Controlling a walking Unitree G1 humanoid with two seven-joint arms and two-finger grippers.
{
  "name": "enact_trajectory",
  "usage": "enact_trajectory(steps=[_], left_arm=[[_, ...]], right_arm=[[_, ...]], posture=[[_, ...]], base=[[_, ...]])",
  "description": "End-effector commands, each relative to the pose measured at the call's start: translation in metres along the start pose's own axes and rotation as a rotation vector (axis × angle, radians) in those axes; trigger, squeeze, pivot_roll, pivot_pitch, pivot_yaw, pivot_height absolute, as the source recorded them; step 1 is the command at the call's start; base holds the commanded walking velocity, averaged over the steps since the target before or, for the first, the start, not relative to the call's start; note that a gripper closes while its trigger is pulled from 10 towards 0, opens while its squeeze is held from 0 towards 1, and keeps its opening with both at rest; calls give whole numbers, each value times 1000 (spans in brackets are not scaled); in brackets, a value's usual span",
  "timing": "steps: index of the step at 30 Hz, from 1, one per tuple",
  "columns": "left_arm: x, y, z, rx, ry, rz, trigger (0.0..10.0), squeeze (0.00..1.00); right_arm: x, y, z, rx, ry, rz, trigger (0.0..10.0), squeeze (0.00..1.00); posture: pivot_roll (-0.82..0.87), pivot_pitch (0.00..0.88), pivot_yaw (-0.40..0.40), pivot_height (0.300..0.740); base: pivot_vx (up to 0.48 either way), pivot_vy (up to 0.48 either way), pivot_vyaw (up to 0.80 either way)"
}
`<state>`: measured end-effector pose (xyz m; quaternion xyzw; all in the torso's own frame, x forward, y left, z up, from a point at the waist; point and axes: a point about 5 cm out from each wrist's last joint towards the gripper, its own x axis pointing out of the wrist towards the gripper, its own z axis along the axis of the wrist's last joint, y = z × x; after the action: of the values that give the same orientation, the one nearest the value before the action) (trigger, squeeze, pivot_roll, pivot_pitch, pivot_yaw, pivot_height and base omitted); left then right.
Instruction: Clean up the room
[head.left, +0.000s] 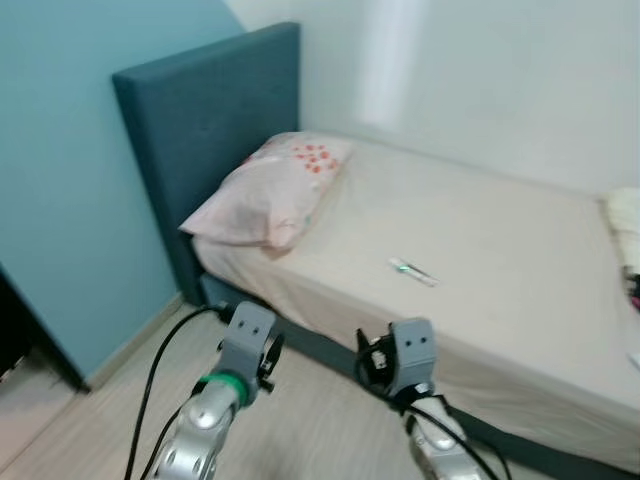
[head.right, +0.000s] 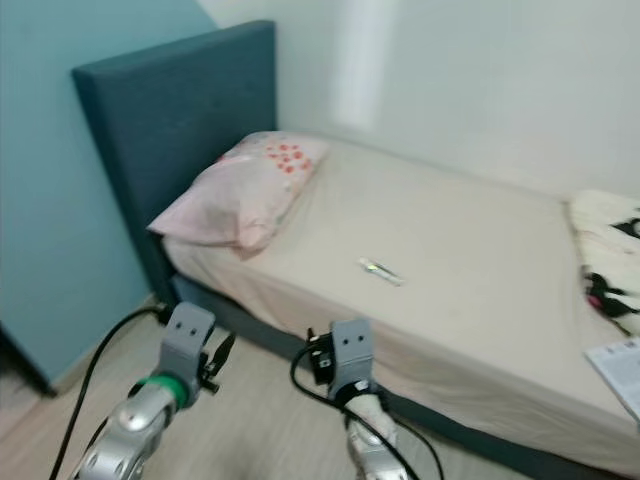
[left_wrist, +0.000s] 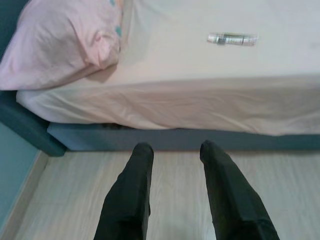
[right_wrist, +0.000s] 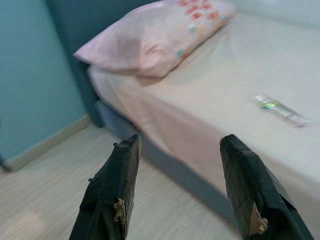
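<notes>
Both the left gripper and right gripper gape empty before a small, probably light, rigid tube ahead on the bed, best pinched mid-length.

A home bedroom; a low bed with a cream fitted sheet fills the view from 12 to 3 o'clock; a padded dark-teal headboard and a pink flower-printed pillow at 11 o'clock; pale wood-plank flooring at 7 o'clock.
</notes>
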<state>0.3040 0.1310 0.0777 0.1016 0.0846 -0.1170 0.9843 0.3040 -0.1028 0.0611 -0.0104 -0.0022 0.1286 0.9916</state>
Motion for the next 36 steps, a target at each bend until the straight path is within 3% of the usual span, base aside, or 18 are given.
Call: enact_trajectory(steps=[1, 23, 36], left_arm=[[0, -3, -1, -17, 10, -10, 10000, 0], [1, -2, -2, -9, 6, 7, 10000, 0], [3, 1, 0, 7, -5, 40, 10000, 0]], right_arm=[[-3, -3, -5, 6, 19, -14, 10000, 0], [-2, -2, -2, -1, 4, -7, 10000, 0], [-1, 1, 3, -32, -27, 15, 10000, 0]], posture=[[-78, 19, 82, 740], [-78, 17, 78, 740], [-82, 14, 75, 740]], base=[[0, 0, -800], [0, 0, -800], [465, 0, -50]])
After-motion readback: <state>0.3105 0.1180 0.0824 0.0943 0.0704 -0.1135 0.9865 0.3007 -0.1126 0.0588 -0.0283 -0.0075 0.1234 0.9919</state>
